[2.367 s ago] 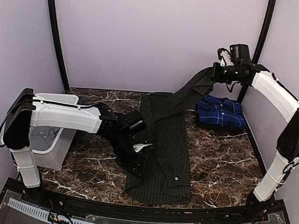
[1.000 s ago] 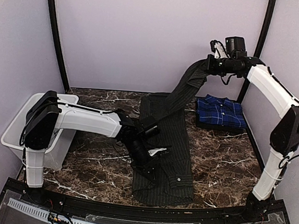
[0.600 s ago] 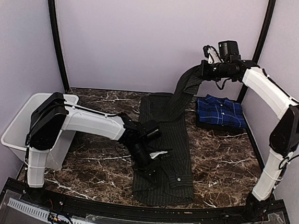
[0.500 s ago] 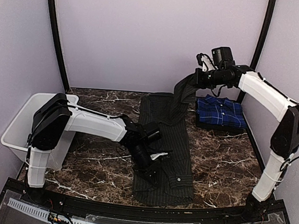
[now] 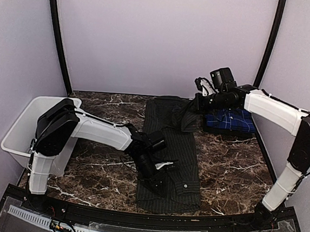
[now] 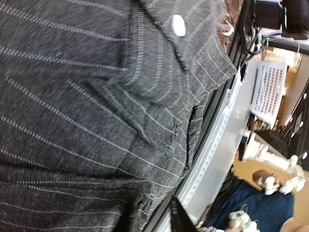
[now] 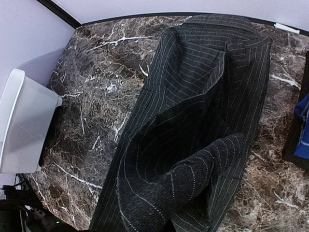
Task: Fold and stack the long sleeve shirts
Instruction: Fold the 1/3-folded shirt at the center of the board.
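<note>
Here, the right end effector [image 5: 195,104] is clamped on a sleeve of the black pinstriped shirt [image 5: 176,150], the cloth sagging from its closed jaws onto the garment's far end, low over the marble worktop [image 5: 232,166]. The blue plaid shirt [image 5: 230,120] lies folded just beside that end effector, on its right and partly under its arm. The left end effector [image 5: 156,180] presses on the near part of the pinstriped shirt, close to a pale button [image 6: 178,25] on a cuff (striped cloth covers much of its wrist camera's view, so whether its jaws are parted cannot be told). A white bin [image 5: 21,128] stands well apart on its left.
</note>
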### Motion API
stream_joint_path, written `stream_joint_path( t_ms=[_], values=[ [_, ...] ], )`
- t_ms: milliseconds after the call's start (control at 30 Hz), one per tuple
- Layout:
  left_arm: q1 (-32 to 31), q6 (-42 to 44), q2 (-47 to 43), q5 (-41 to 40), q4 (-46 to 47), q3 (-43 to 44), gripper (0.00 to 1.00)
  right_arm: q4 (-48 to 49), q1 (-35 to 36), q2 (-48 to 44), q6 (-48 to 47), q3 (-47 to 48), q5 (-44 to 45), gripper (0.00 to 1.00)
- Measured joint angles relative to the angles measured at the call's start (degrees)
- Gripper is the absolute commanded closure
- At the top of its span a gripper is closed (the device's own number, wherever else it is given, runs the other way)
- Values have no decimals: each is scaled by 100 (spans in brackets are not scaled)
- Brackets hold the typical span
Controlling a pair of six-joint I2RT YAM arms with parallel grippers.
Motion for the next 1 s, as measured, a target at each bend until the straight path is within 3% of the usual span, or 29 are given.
stream_joint_path(
  t_ms=[233, 367, 667, 1000],
  values=[
    [57, 184, -133, -140, -140, 61, 54, 68, 68, 0, 101, -262, -11, 100],
    [210, 247, -560, -179, -260, 61, 52, 83, 72, 0, 101, -363, -11, 100],
    [1338, 46, -1130, -516, -57, 186, 71, -4, 92, 0, 81, -297, 109, 100],
    [2448, -726, 372, -2055, 1174, 2017, 76, -306, 96, 0, -74, 625, 503, 100]
  ],
)
